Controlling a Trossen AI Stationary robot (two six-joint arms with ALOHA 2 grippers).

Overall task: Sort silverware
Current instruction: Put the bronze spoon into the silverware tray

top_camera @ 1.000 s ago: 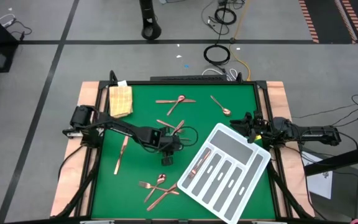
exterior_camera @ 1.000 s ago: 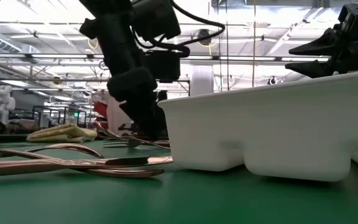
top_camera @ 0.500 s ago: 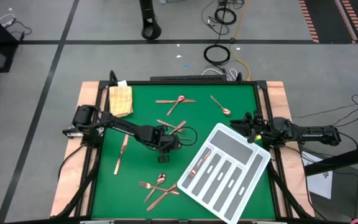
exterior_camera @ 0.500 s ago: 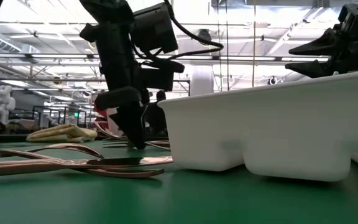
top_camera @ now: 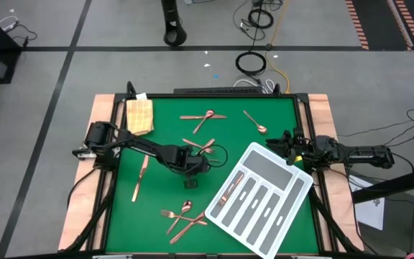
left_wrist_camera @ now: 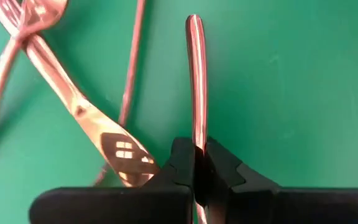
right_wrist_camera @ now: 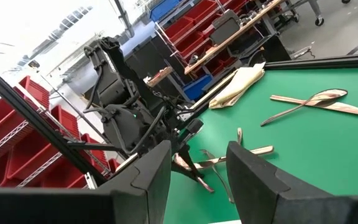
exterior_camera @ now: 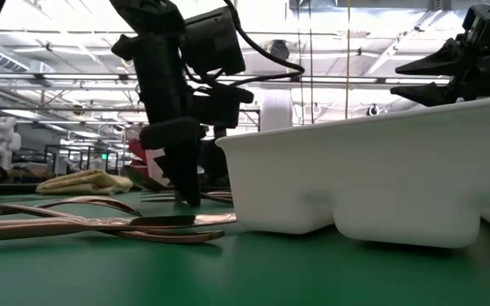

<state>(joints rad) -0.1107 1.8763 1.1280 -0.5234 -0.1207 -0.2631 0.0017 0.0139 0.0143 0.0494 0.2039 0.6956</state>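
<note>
Copper silverware lies in groups on the green table: a crossed pair (top_camera: 203, 116) and a spoon (top_camera: 254, 121) far, a pile (top_camera: 203, 147) at the middle, one piece (top_camera: 140, 178) left, and several (top_camera: 182, 216) near. One fork lies in the white divided tray (top_camera: 279, 208). My left gripper (top_camera: 191, 176) stands beside the middle pile, pointing down, shut on one thin handle (left_wrist_camera: 195, 74); the low view shows the left gripper's tips (exterior_camera: 185, 191) at table height. My right gripper (right_wrist_camera: 197, 180) hovers open above the tray's far right corner, touching nothing. My left gripper pinches a thin copper handle (left_wrist_camera: 196, 140) between its two fingers (left_wrist_camera: 182, 165), which come from above and point down. The handle runs along the line of the fingers, and its rounded end (left_wrist_camera: 193, 22) lies ahead over the green mat. Its other end is hidden by the gripper.
A folded yellow cloth (top_camera: 139, 115) lies at the far left corner. The tray sits slantwise over the table's near right part. A crossed fork and knife (left_wrist_camera: 86, 118) lie close beside the held handle. Green mat (top_camera: 264, 115) shows bare along the far right.
My left gripper has shifted a little toward the table's left edge and turned, so that its fingers now point steeply down at the mat beside the middle pile. In the last half second it has kept moving. The right arm has not moved.
</note>
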